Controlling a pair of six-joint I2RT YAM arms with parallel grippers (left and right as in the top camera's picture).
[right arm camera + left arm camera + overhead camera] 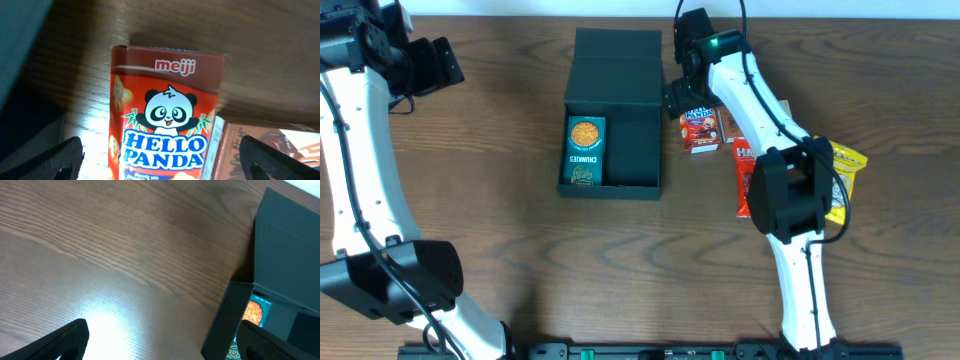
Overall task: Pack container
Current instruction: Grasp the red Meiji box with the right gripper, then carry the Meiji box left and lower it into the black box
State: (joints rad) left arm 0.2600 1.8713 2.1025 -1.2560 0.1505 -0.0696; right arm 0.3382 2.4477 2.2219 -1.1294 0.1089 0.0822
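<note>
The right gripper (pixel 165 162), jaws spread wide and holding nothing, hangs over the red panda biscuit box (pixel 165 100). A brown packet (pixel 270 145) lies just beside it, so an off-centre close could pinch both. Beyond, the container (pixel 633 140) sits open at mid-table with a teal cookie box (pixel 585 150) in its left half; a skewed carry could snag its wall. The left gripper (pixel 438 62), open and empty, hovers well apart.

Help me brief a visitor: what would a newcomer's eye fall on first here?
The open black container stands at the centre of the table, with a teal cookie packet lying in its left half. Just right of it, the red Hello Panda box sits on the wood beneath the open right gripper.
</note>
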